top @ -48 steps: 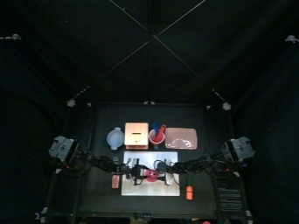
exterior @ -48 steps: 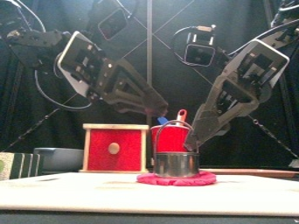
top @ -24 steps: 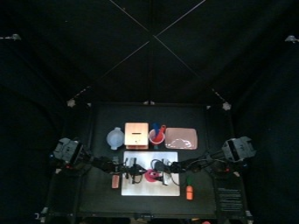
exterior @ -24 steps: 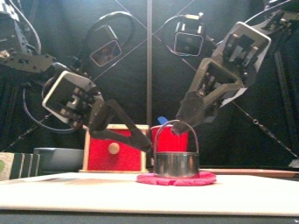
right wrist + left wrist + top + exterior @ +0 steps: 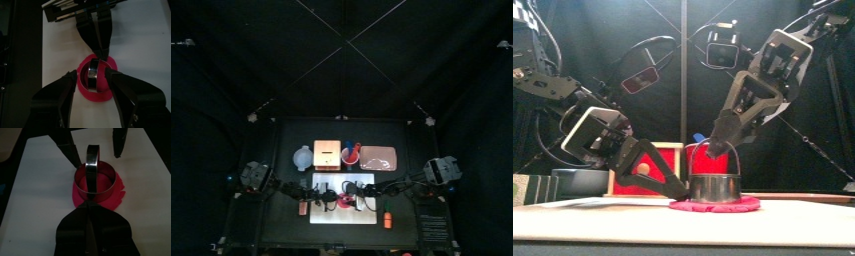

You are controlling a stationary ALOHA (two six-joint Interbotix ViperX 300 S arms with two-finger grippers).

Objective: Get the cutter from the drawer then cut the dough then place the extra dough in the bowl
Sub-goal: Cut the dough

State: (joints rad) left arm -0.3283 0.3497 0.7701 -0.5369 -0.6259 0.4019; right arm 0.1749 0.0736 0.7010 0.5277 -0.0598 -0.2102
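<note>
A round metal cutter [image 5: 716, 187] stands on the flat red dough [image 5: 716, 205], its flat metal band handle upright. Both rest on the white cutting board [image 5: 362, 180]. My left gripper [image 5: 683, 189] lies low by the cutter's left side, shut, its tip at the cutter's rim and the dough's edge [image 5: 89, 203]. My right gripper [image 5: 720, 143] hangs above the cutter, open, one jaw on each side of the handle. In the right wrist view the cutter [image 5: 94, 84] sits between those open jaws.
Behind the board stand the wooden box with its red drawer front [image 5: 329, 152], the blue-grey bowl [image 5: 302, 157], the red cup with toy knives [image 5: 352, 152] and the pink tray [image 5: 381, 157]. A small orange thing [image 5: 386, 219] lies near the board's front right corner.
My left gripper has dropped from high on the left down to table level against the cutter. The right gripper has stayed over the cutter's handle. Cutter and dough have not shifted.
</note>
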